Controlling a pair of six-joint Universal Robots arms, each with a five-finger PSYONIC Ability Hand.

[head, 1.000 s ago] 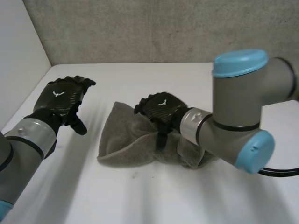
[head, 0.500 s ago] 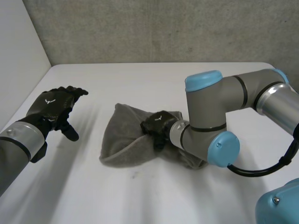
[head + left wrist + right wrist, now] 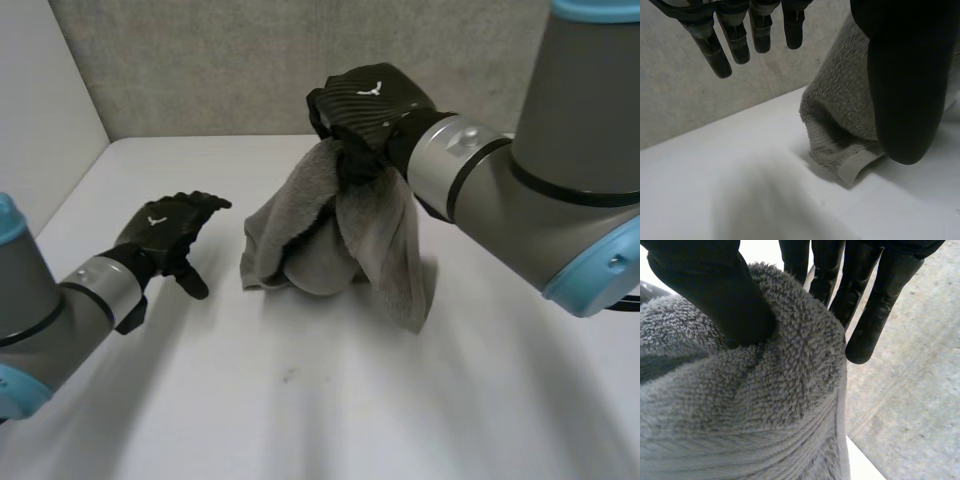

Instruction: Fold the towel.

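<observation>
The right hand (image 3: 368,105), thumb and fingers clamped on a bunch of the grey towel (image 3: 330,230), holds it up with its lower folds touching the white table (image 3: 300,400), while the left hand (image 3: 165,228) hovers near it, fingers loosely apart, with bare table all round and a grey wall (image 3: 250,60) behind.

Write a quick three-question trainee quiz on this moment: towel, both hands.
1. True or false: the left hand is gripping the towel.
2. Multiple choice: the right hand is A) open above the towel, B) pinching the towel between thumb and fingers, raised, C) pressing the towel flat.
3. Fill in: the hanging towel's lowest corner touches the white ____.

Key: 1 false, it is open and apart from the cloth; 2 B; 3 table.
</observation>
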